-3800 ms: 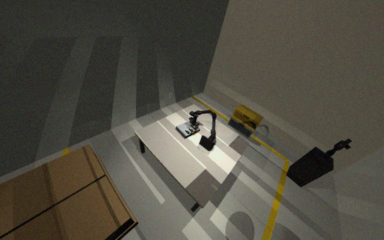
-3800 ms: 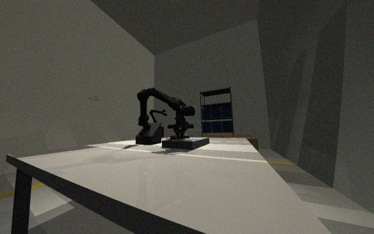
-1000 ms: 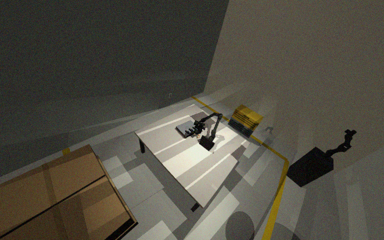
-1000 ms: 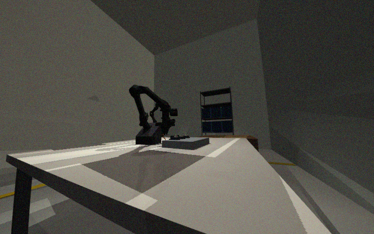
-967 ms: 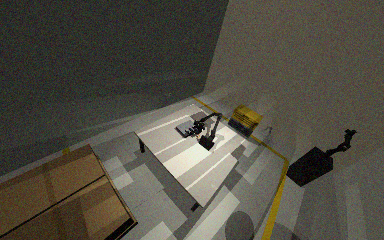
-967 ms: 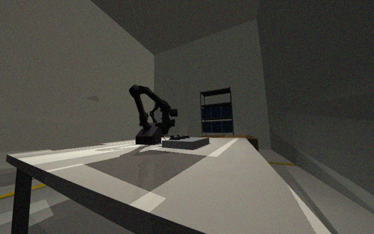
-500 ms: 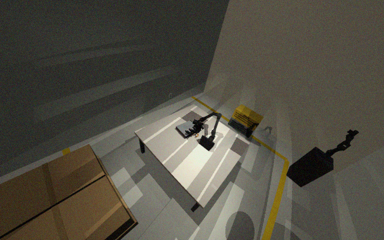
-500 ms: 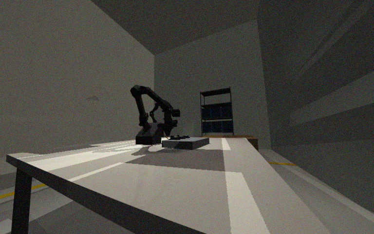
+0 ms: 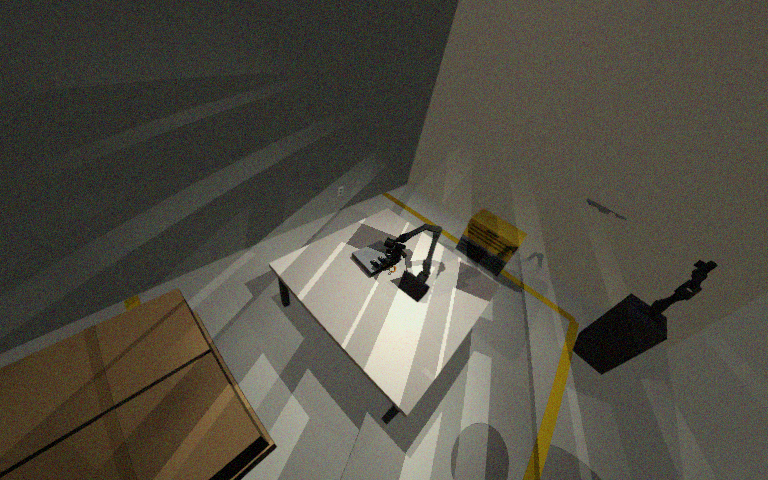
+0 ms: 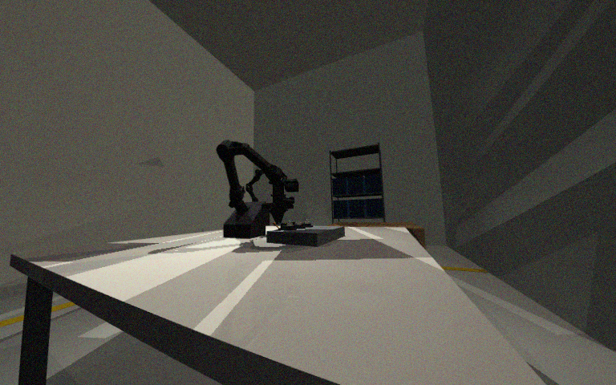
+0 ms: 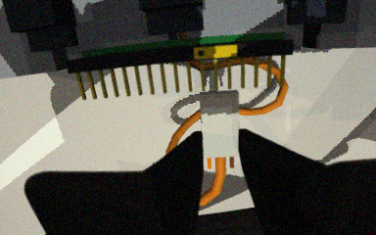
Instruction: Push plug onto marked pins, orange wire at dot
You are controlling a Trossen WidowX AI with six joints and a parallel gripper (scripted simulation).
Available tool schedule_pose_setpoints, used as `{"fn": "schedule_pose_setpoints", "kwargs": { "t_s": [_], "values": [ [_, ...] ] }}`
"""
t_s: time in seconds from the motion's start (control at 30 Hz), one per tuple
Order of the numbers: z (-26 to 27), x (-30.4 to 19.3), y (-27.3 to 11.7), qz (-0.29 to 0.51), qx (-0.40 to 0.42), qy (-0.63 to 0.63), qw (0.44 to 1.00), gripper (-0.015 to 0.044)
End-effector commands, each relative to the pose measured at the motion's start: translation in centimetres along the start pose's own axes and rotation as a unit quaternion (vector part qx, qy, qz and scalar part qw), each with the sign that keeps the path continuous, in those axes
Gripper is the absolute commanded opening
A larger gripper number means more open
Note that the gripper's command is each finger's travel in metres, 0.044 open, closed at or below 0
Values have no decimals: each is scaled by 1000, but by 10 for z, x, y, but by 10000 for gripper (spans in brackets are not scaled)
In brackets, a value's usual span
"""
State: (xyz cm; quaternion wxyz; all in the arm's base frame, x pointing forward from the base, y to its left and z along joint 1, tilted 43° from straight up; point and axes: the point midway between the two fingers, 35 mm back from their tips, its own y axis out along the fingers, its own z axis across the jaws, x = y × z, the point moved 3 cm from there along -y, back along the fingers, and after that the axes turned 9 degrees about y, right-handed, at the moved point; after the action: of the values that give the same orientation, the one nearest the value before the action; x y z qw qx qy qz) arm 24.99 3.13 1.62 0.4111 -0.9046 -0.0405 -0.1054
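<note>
The plug (image 11: pixel 219 122), pale with a grey front end, is between the black fingers of my gripper (image 11: pixel 219 138) (image 10: pixel 278 220), which is shut on it. In the wrist view its front end points at the row of pins (image 11: pixel 139 80) and lies at the tips of the pins under the yellow band (image 11: pixel 225 51). The band's dark dot (image 11: pixel 201 52) is at its left end. The plug's orange mark (image 11: pixel 210 163) is on the left, its brown mark (image 11: pixel 232 162) on the right. The plug looks nearly square, slightly right of the band's centre. Its height against the pins cannot be told.
The orange lead (image 11: pixel 282 90) loops behind and right of the plug, passing below the pins. Dark blocks (image 11: pixel 172 17) stand beyond the green-edged black strip (image 11: pixel 147 55). The grey slab (image 9: pixel 365 255) (image 10: pixel 295 238) lies on the table (image 9: pixel 390 339) beside the arm.
</note>
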Motion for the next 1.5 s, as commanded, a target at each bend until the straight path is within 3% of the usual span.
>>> {"fn": "schedule_pose_setpoints", "kwargs": {
  "t_s": [0.0, 1.03, 1.33, 1.47],
  "values": [
    [0, 2, -1, -2, -2, -2, 1000, 0],
    [2, 21, -2, -3, -2, -2, 1000, 0],
    [4, 16, -1, -3, -2, -2, 1000, 236],
    [5, 17, -33, -2, 0, -2, 1000, 341]
  ]
}}
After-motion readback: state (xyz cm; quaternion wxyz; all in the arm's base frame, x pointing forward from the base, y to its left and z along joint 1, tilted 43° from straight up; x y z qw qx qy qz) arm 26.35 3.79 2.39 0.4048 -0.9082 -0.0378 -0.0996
